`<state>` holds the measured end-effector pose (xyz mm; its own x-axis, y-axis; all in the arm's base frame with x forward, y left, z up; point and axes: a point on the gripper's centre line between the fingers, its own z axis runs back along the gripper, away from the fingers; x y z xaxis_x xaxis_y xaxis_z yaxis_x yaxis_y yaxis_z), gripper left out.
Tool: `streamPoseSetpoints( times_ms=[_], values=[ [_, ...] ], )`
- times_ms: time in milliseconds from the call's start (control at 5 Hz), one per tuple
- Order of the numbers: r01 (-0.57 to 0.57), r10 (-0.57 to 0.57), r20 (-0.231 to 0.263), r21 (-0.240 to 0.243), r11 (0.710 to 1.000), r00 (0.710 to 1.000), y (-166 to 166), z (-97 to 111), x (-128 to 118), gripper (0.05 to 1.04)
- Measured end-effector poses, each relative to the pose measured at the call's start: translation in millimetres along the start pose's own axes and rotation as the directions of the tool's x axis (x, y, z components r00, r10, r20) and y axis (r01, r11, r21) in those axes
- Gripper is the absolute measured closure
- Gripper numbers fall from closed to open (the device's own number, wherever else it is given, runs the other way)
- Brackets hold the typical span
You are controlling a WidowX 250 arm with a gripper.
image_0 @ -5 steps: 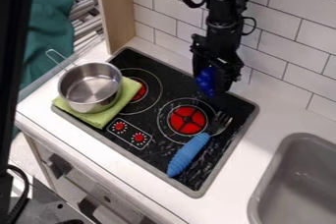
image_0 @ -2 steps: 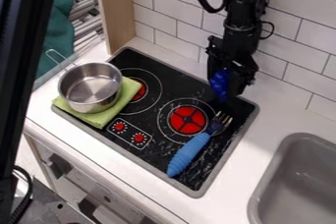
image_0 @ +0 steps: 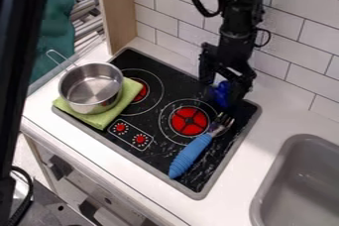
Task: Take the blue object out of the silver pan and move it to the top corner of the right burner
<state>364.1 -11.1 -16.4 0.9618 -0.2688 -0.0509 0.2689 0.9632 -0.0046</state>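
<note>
Pan (image_0: 93, 85): metal, smooth, shiny. Towel (image_0: 94, 117): cloth, matt. Cooktop (image_0: 124, 144): glossy. Fork handle (image_0: 189, 156): ridged, plastic-looking. Wall tiles (image_0: 298, 27): smooth.

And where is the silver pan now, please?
In the camera view, the silver pan sits at left, on the green cloth overlapping the left burner.

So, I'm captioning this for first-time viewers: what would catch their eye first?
Probably the vivid red centre of the right burner, with the blue-handled fork slanting across the black stovetop beside it. Next, the silver pan on its bright green cloth at the left, and the deep-blue object at the black gripper, above the burner.
</note>
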Motion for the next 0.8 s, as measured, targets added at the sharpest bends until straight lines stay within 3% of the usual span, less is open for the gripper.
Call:
streamPoseSetpoints(
  times_ms=[200, 400, 600, 800],
  values=[
    [-0.065, 0.063, 0.069, 0.031, 0.997, 0.996, 4, 30, -6, 0.081],
    [-0.237, 0.222, 0.150, 0.091, 0.967, 0.964, 19, 83, -26, 0.082],
    [-0.364, 0.353, 0.160, 0.044, 0.930, 0.922, 35, 93, -47, 0.081],
    [-0.423, 0.420, 0.130, 0.001, 0.906, 0.898, 45, 83, -64, 0.082]
  ],
)
